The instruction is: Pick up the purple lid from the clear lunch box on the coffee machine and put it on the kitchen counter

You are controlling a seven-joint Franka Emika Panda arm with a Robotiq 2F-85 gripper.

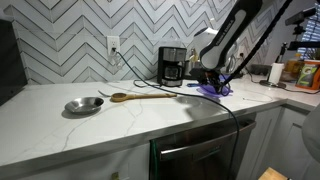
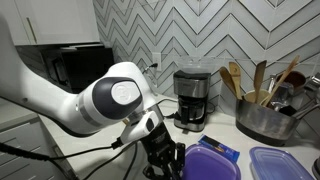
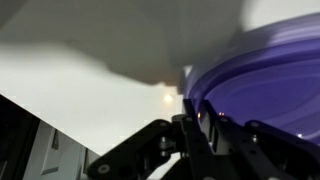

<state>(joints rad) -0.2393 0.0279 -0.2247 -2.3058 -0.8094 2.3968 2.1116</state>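
The purple lid (image 3: 262,92) fills the right of the wrist view, and its rim runs between my gripper's fingers (image 3: 205,128), which are opening around its edge. In both exterior views the lid (image 1: 213,89) (image 2: 214,163) is low over the white kitchen counter (image 1: 120,115), to the right of the black coffee machine (image 1: 172,65) (image 2: 193,98). My gripper (image 1: 210,80) (image 2: 168,160) is at the lid's left edge. I cannot tell whether the lid touches the counter. The clear lunch box is too faint to make out on the machine's top.
A small thin blue item (image 2: 216,147) lies just behind the lid. Another violet-lidded container (image 2: 282,162) sits to its right. A metal pot with wooden utensils (image 2: 262,112) stands by the wall. A metal bowl (image 1: 84,105) and wooden spoon (image 1: 140,96) lie on the counter.
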